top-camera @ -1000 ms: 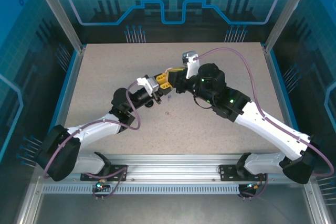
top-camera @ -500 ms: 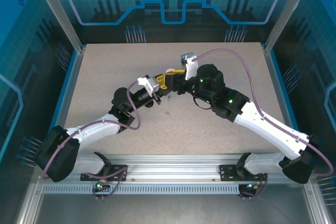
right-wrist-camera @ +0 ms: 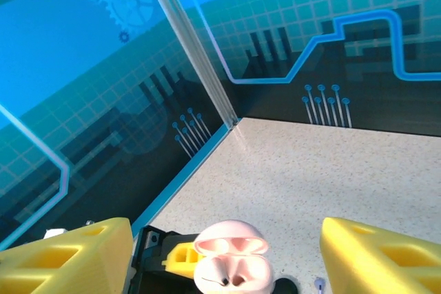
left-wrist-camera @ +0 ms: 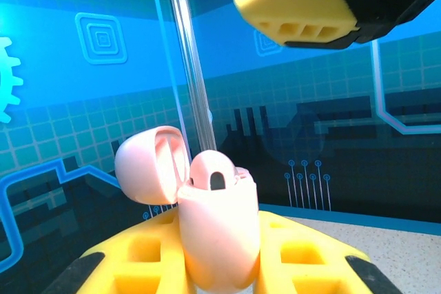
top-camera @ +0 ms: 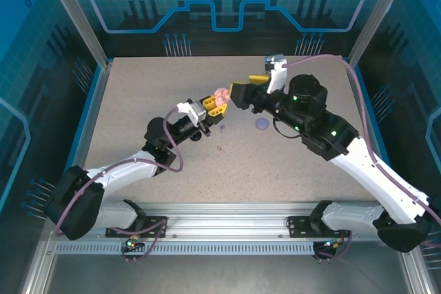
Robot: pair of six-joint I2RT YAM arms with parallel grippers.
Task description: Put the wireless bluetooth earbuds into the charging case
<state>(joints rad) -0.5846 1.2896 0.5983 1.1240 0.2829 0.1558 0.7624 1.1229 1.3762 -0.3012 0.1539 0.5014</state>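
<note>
My left gripper [top-camera: 215, 103] is shut on a pale pink charging case [top-camera: 221, 96], held up over the middle of the table with its lid swung open. In the left wrist view the case [left-wrist-camera: 219, 228] stands between the yellow fingers [left-wrist-camera: 138, 256], and a pale pink earbud [left-wrist-camera: 215, 177] sits in its top. My right gripper [top-camera: 247, 85] hangs just right of the case, open, with nothing between its fingers. In the right wrist view the case [right-wrist-camera: 231, 270] lies low between the spread yellow fingers [right-wrist-camera: 72, 253], apart from both.
A lavender round case [top-camera: 262, 124] lies on the table under the right arm. A tiny lavender earbud [top-camera: 222, 129] lies below the left gripper, and a small dark bit [top-camera: 219, 148] nearer the front. Patterned walls and a blue rim [top-camera: 96, 101] bound the table.
My right gripper has opened and drawn back to the right and away from the pink case, uncovering the lavender case. The left gripper has kept its hold, shifted slightly.
</note>
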